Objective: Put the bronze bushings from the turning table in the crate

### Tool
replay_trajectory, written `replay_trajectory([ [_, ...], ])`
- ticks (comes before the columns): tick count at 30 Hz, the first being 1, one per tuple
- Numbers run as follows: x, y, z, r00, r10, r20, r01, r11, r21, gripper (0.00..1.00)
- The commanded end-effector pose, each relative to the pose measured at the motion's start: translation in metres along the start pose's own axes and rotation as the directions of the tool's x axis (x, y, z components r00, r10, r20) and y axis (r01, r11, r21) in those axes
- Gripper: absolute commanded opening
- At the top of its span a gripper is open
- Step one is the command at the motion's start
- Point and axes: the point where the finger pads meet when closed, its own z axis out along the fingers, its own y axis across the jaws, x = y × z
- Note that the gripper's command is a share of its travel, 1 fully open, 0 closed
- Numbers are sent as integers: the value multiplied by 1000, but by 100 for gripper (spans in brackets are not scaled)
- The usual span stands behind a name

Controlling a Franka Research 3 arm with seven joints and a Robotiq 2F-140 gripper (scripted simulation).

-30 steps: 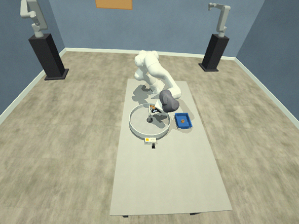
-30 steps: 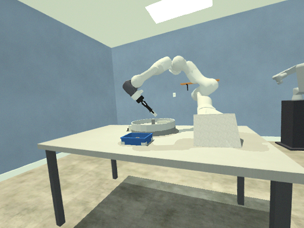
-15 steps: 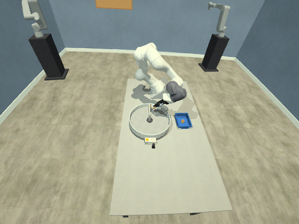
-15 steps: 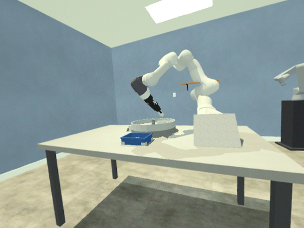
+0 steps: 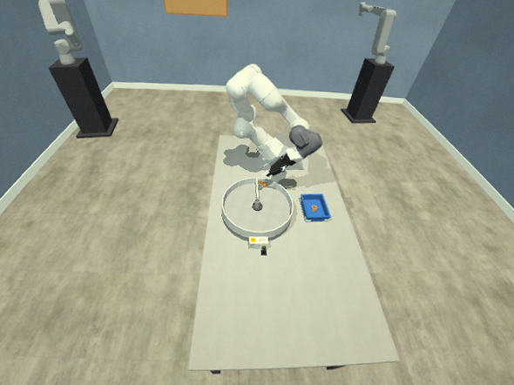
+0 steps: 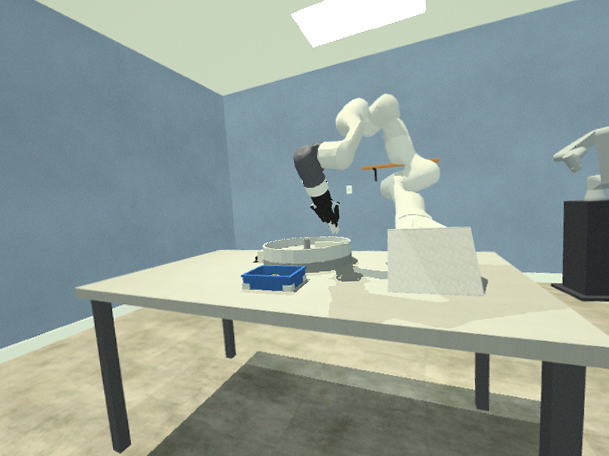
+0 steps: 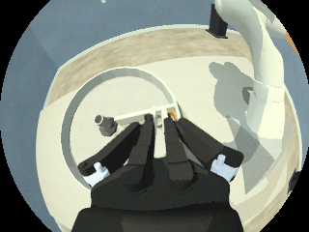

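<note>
The turning table is a round pale tray with a raised wall. Two bronze bushings lie close together near its back wall; bronze also shows beside a fingertip in the wrist view. A grey steel bushing lies beside them. The blue crate stands beside the turning table, with one bronze bushing inside. My gripper is shut with nothing between its fingers, above the turning table's back edge. Its fingers partly hide the bushings in the wrist view.
A pale bar reaches from the dark central post to the back wall, beside the bushings. A small control box stands at the turning table's front. A pale slanted panel stands near the arm's base.
</note>
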Motion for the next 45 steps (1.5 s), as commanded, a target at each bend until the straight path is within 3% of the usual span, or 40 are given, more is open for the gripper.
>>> replay_trajectory([
  [1, -5, 4, -2, 995, -96, 20, 94, 994, 62, 6],
  [8, -5, 9, -2, 993, -119, 19, 117, 990, 82, 6],
  [45, -5, 9, -2, 993, -119, 19, 117, 990, 83, 6],
])
